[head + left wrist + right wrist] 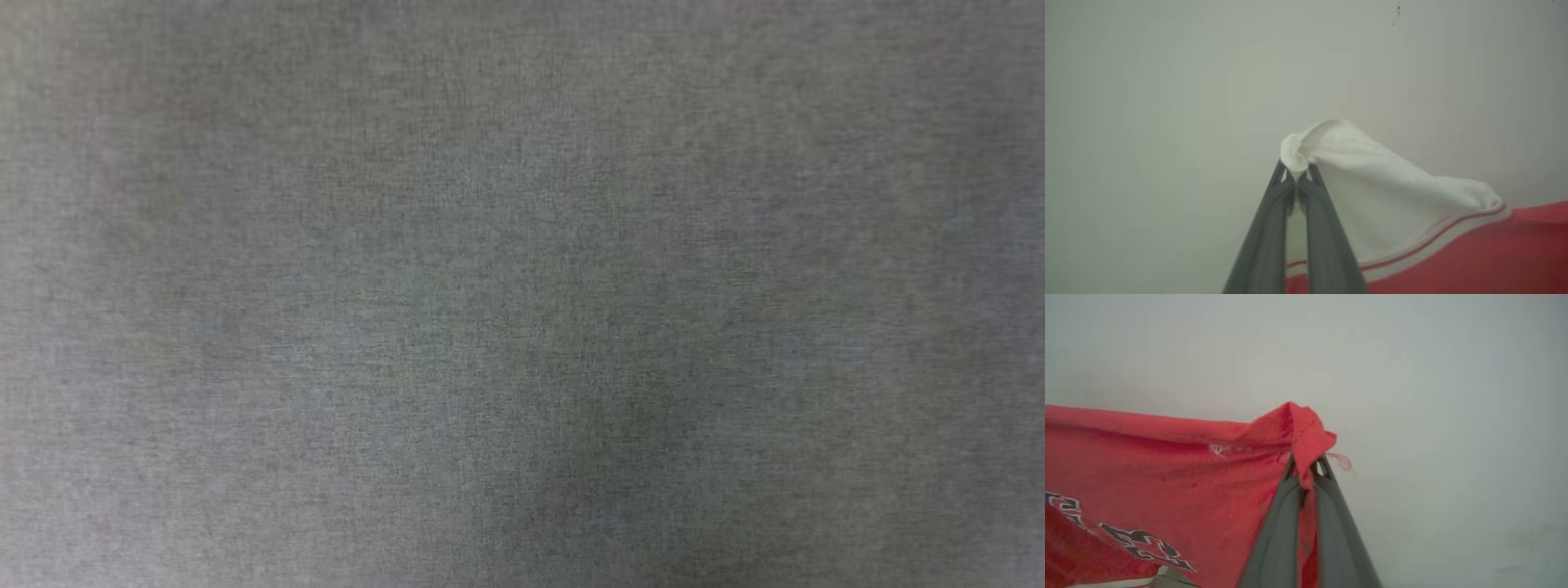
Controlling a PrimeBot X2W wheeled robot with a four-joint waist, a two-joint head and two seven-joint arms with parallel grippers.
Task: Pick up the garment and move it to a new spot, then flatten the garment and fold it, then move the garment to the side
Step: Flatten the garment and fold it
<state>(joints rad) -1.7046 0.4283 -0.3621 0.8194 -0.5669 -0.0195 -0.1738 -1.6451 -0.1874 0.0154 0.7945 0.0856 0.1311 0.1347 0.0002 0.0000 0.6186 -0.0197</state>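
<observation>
Left jaws and right jaws grip the red-and-white fabric jersey shirt (1167, 465); spreading toward nine and three o'clock should keep it taut.

In the head view we look at a blurred grey surface with a fine woven texture (522, 294). In the wrist views we see a plain, pale grey-white backdrop (1147, 122), and the left wrist view shows a small dark speck (1398, 10) near its top.

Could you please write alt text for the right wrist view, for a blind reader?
The right gripper, shut, pinches a bunched red corner of the garment, which stretches away to the left with black white-outlined lettering low down, against a plain pale background.
</observation>
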